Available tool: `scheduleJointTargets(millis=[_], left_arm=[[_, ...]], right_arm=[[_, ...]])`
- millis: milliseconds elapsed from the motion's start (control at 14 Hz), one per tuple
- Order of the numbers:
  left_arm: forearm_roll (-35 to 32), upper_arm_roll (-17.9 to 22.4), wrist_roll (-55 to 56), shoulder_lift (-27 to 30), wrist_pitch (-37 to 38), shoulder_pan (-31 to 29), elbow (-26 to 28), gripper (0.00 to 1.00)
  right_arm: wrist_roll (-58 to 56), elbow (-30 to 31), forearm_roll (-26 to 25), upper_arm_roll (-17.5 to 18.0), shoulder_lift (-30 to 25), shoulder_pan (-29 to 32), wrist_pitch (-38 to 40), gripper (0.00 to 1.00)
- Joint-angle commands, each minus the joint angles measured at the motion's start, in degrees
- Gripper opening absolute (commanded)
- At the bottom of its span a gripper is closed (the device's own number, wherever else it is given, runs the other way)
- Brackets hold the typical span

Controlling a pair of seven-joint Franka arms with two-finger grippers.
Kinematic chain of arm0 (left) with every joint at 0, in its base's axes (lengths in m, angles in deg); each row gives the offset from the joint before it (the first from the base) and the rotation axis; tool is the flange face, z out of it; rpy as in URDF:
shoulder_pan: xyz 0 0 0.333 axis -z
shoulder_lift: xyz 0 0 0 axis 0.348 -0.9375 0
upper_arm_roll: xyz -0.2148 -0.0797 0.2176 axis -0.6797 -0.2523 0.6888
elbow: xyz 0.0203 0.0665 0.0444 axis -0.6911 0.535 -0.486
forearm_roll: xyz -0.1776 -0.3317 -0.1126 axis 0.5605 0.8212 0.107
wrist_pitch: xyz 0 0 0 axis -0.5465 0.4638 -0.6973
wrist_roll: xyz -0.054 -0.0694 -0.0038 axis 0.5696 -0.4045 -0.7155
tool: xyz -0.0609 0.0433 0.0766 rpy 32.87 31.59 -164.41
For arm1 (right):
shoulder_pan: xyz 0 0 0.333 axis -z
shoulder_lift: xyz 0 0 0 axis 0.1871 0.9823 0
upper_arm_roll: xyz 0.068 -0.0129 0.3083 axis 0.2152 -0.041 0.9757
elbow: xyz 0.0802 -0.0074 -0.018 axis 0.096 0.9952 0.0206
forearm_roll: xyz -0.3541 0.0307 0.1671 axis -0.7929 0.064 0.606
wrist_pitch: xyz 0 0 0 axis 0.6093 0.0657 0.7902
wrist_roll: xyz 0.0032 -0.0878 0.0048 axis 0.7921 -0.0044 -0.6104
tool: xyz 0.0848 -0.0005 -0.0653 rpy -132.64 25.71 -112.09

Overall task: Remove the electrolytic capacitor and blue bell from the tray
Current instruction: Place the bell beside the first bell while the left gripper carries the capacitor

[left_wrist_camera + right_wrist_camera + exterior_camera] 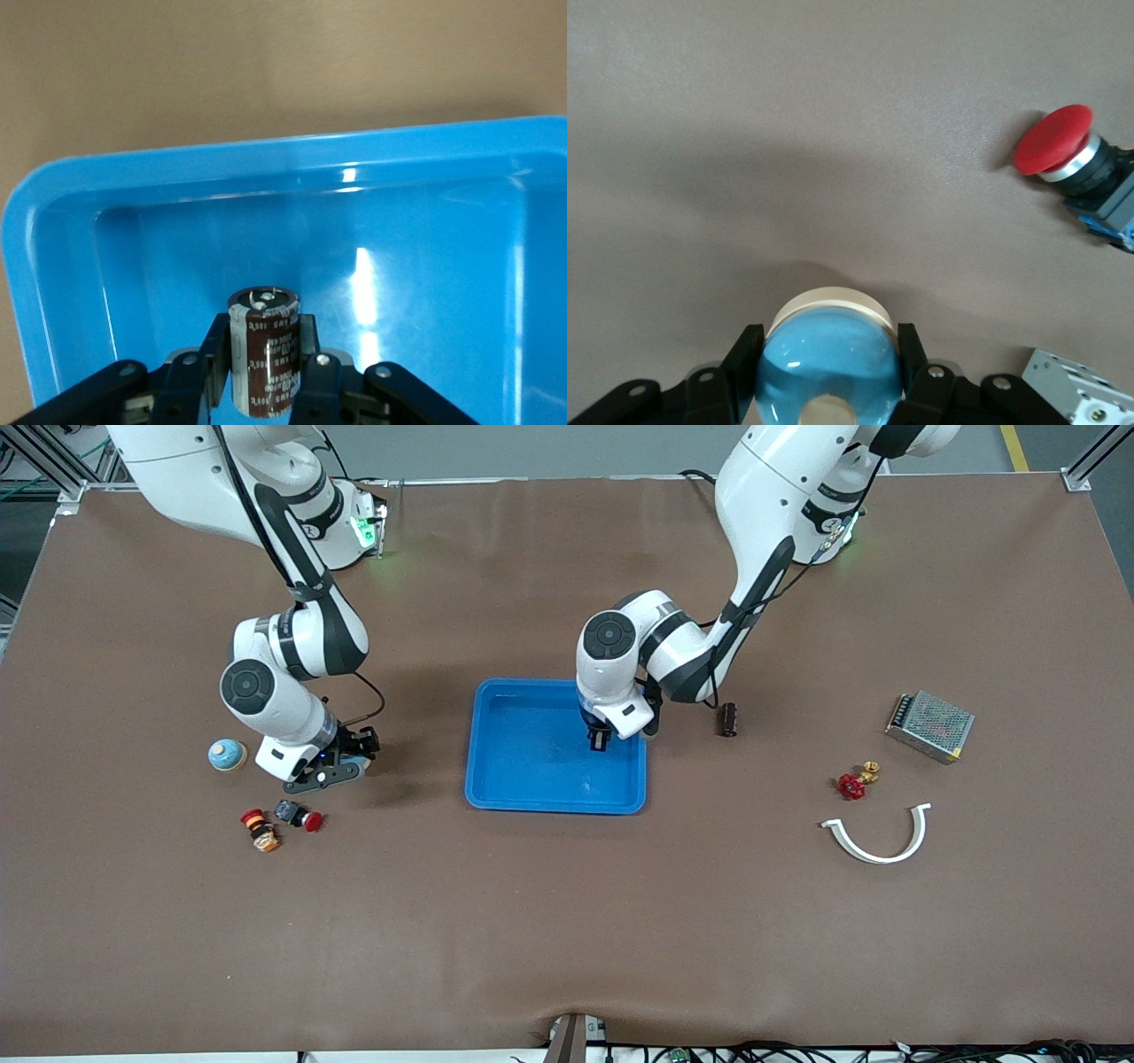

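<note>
My left gripper (600, 740) is shut on a brown capacitor (263, 363) with a grey stripe. It holds the capacitor over the inside of the blue tray (558, 806), near the tray wall toward the left arm's end; the tray's rim also shows in the left wrist view (266, 159). My right gripper (323, 777) is over the table toward the right arm's end. In the right wrist view its fingers (749, 350) press both sides of a blue bell (828, 376) with a cream base. The hand hides this bell in the front view. Another blue bell (228, 755) stands on the table beside that hand.
A red push button (299, 816) and an orange-red one (260, 831) lie just nearer the camera than the right gripper; the red one also shows in the right wrist view (1052, 142). A dark cylinder (727, 719), a red valve (852, 784), a white curved piece (877, 850) and a metal box (930, 726) lie toward the left arm's end.
</note>
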Motion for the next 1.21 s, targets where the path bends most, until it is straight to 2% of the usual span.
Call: scheduleJointTargets(millis=[0,285,570,783,854,926,997,1068,1139], left_arm=[[-1.2,-0.1,-5.5,1.4,3.9,-0.5,-2.0,0.0],[-0.8,-0.1,-17.4,3.0,5.9,-1.6,-1.8,0.0],[-0.6,-0.1,-30.9,3.8,5.9,-4.0,-1.6,0.0],[-0.6,-0.1,-40.2,4.5,6.1,-5.6,-1.3,0.0],[-0.4,-0.2,-43.5,4.5,6.6,-6.1,-1.4,0.0],[-0.2,-0.2,-46.2,5.0,6.9,-7.0,-1.3,0.0],[-0.2,-0.3,-48.2,5.2,7.2,-8.1,-1.1,0.0],[-0.2,-0.3,-50.7,5.5,7.2,-8.6,-0.5,0.0],[-0.2,-0.3,-54.6,6.1,7.2,-9.9,0.3,0.0]], right_arm=[[-0.9,0.5,0.7,-0.1,0.4,-0.1,-1.8,0.36],[-0.9,1.2,0.7,-0.1,2.6,-0.1,-6.1,0.36],[-0.9,1.2,0.7,-0.1,3.2,-0.1,-6.5,0.37],[-0.8,1.2,0.7,-0.1,3.4,-0.1,-6.7,0.44],[-0.9,1.2,0.7,-0.1,3.4,-0.1,-6.7,0.49],[-0.8,1.2,0.7,-0.1,3.4,-0.1,-6.7,0.59],[-0.8,1.1,0.7,-0.1,3.4,-0.1,-6.6,0.82],[-0.8,1.1,0.7,-0.1,3.4,0.0,-6.6,1.0],[-0.7,1.1,0.7,-0.1,3.3,-0.1,-6.6,1.0]])
